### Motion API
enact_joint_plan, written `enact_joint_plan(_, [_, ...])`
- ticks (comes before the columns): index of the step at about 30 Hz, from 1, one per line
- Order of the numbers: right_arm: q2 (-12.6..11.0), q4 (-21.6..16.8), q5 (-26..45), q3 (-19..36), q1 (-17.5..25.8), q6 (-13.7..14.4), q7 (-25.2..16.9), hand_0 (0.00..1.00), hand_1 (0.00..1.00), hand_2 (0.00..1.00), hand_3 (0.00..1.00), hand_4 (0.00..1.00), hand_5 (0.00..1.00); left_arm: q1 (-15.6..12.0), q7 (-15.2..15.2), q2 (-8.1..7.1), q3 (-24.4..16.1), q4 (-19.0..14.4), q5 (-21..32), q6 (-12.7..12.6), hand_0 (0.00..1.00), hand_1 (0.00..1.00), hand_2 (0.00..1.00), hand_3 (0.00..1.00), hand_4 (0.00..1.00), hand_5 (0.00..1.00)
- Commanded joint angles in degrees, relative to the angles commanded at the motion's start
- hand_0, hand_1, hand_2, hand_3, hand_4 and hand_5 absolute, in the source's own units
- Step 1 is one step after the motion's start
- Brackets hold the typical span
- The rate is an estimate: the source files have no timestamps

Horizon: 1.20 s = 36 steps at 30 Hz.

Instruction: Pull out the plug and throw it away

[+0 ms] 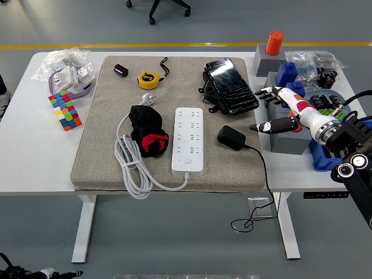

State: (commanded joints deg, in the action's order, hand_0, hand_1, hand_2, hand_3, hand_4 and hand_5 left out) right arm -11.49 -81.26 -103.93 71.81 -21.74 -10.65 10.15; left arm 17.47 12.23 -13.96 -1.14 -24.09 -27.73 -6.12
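White power strip (pixel 188 139) mid-mat, bare mat between it and the black plug (pixel 231 138), which lies unplugged near the mat's (pixel 99 145) right edge, cord trailing off the worktop (pixel 35 151) front. Right hand (pixel 278 110) just right of it, over grey blocks (pixel 286 139), fingers spread, holding nothing. Grey floor beyond

Bright, even overhead light; soft shadows under table (pixel 23 151); sharp focus, no noticeable blur.
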Motion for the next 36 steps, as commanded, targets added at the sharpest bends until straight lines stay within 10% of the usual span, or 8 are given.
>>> enact_joint_plan(4, [-0.07, -1.96, 1.65, 0.2, 0.29, 0.06, 0.04, 0.754, 0.754, 0.753, 0.8, 0.998, 0.25, 0.07, -0.07, -0.02, -0.08, 0.03, 0.3, -0.04, 0.53, 0.665, 0.693, 0.666, 0.836, 0.692])
enact_joint_plan(5, [-0.12, -2.44, 1.98, 0.26, 0.34, 0.14, 0.03, 0.552, 0.713, 0.738, 0.77, 0.998, 0.248, 0.08, -0.08, -0.02, -0.08, 0.05, 0.37, -0.06, 0.53, 0.666, 0.693, 0.665, 0.835, 0.69])
enact_joint_plan(36, [-0.41, -3.4, 3.69, 1.58, 2.54, 0.95, -1.33, 0.726, 0.712, 0.711, 0.643, 0.998, 0.243, 0.69, -0.2, 0.09, -0.42, 0.02, 0.48, -0.16, 0.529, 0.665, 0.692, 0.666, 0.833, 0.696])
